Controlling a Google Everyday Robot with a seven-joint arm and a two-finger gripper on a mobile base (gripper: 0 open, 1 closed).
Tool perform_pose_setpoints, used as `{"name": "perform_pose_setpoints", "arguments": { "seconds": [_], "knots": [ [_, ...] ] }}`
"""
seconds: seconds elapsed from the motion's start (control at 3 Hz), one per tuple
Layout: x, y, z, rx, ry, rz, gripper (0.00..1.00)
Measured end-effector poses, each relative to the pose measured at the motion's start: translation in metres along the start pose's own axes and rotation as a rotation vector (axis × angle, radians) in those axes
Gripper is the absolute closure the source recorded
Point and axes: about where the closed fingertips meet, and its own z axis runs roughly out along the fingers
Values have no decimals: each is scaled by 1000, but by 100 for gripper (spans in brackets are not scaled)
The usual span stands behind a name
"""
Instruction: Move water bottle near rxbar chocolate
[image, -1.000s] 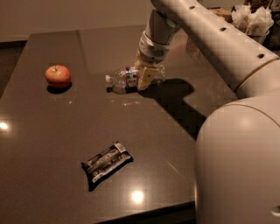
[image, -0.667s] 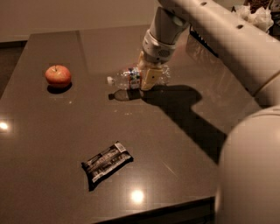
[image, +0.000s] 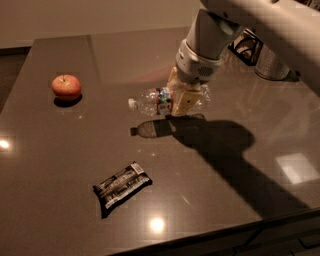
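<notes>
My end effector is clamped around the middle of the water bottle, which hangs sideways with its white cap pointing to the apple. A second ago the bottle lay on the surface. Now its shadow falls apart from it, so I judge it is lifted a little. This means the grasp is done and the carrying can begin. The rxbar chocolate lies well apart, nearer to the front edge, and it has not moved. I think the bottle must travel toward it and then go down beside it.
</notes>
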Motion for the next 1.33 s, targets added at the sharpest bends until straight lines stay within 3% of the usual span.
{"name": "perform_pose_setpoints", "arguments": {
  "seconds": [0.33,1.0,1.33],
  "knots": [
    [-1,38,-1,-6,32,34,100],
    [-5,93,20,-73,87,28,100],
    [-7,110,26,-121,88,11,82]
  ]
}}
